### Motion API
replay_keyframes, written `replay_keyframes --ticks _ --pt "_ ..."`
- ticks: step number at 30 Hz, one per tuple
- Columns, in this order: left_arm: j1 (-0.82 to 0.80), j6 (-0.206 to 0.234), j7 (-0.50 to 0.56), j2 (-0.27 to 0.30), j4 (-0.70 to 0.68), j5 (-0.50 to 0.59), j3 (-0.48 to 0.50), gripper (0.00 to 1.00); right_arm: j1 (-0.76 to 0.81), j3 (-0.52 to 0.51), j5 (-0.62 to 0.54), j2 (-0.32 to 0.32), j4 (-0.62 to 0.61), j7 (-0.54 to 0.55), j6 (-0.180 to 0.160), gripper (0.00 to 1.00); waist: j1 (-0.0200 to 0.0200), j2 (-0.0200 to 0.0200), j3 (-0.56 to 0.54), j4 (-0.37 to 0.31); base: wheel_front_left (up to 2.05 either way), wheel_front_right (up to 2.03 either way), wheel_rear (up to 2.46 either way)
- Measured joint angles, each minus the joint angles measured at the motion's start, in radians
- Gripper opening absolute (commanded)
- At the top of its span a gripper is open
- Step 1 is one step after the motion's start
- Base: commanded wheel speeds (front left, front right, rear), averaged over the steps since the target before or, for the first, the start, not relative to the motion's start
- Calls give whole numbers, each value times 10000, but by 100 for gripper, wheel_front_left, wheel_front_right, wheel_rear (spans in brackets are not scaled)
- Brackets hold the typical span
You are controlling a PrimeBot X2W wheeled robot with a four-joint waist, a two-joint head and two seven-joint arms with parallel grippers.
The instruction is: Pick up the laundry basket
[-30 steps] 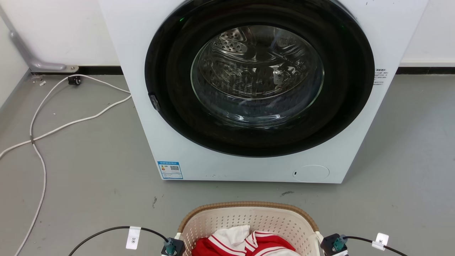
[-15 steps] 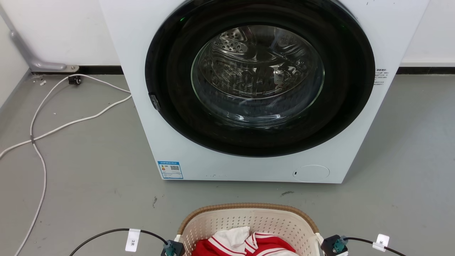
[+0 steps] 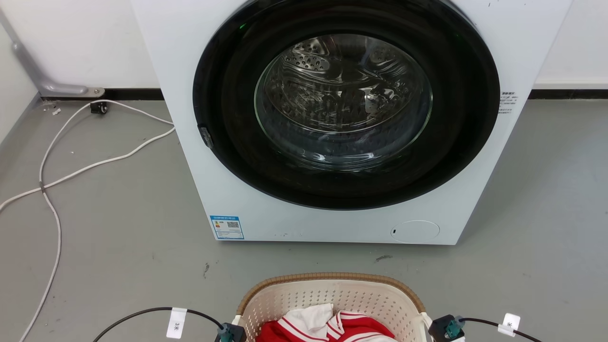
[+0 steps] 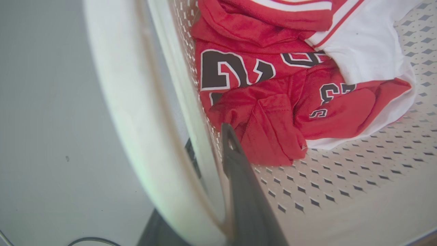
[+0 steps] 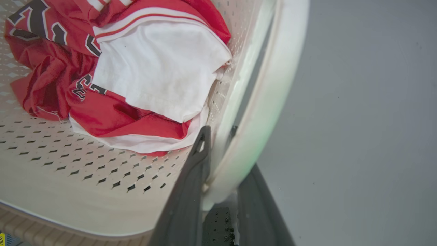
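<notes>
With both arms set at its sides, the basket sits at the bottom centre of the head frame, in front of the washer and apart from it, a red and white jersey bunched inside. The left gripper has its jaws clenched across the basket's side wall by the white handle, one finger inside against the perforated wall, the other in the gap behind the handle. The right gripper grips the opposite wall the same way. Whether the basket has left the grey floor cannot be told. The lift looks best done with both arms rising together and level, straight up, so the rim stays flat and neither wall slides out of its pinch. A tilt could shift the jersey toward one side. Room is tightest at the top of the frame, where the washer's front stands. Bare floor opens at lower left and lower right, and a white cable at the left edge lies well apart from the basket.
</notes>
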Motion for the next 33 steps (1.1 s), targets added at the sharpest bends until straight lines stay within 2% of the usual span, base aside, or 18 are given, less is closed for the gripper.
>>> replay_keyframes --ticks 33 --pt "-84 -2 -213 94 146 -790 -779 0 -166 832 855 -6 128 -121 0 0 0 0 -5 -65 0 0 0"
